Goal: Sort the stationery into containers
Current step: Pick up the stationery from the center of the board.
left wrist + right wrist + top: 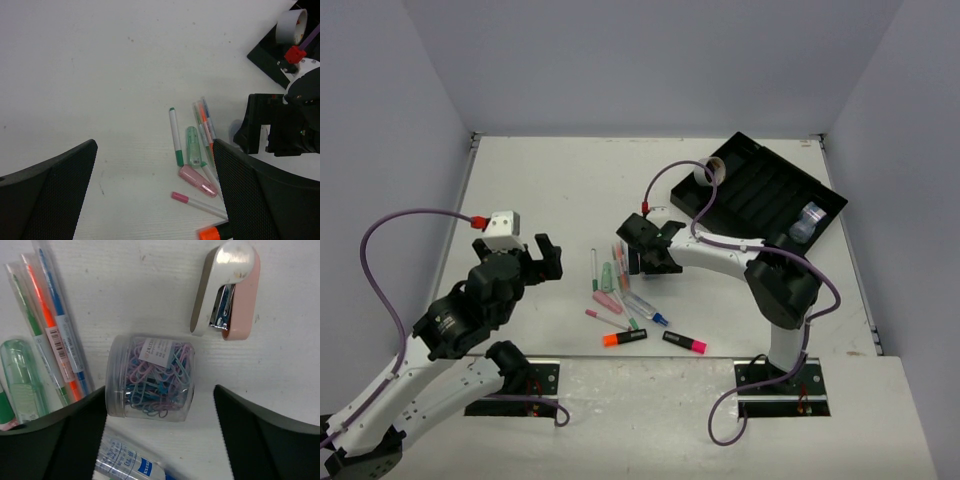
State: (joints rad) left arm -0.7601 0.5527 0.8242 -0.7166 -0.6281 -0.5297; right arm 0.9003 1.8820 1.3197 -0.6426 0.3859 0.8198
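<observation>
Right gripper (160,390) hangs spread above the clip jar (150,377), beside the pens (55,335) on the table (150,280); best to centre it, drop squarely, squeeze gently, then carry to the tray (770,190).

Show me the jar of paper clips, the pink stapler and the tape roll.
jar of paper clips (150,377), right wrist view, its clear side wall
pink stapler (226,290), right wrist view, middle of its body
tape roll (286,27), left wrist view, its outer band
</observation>
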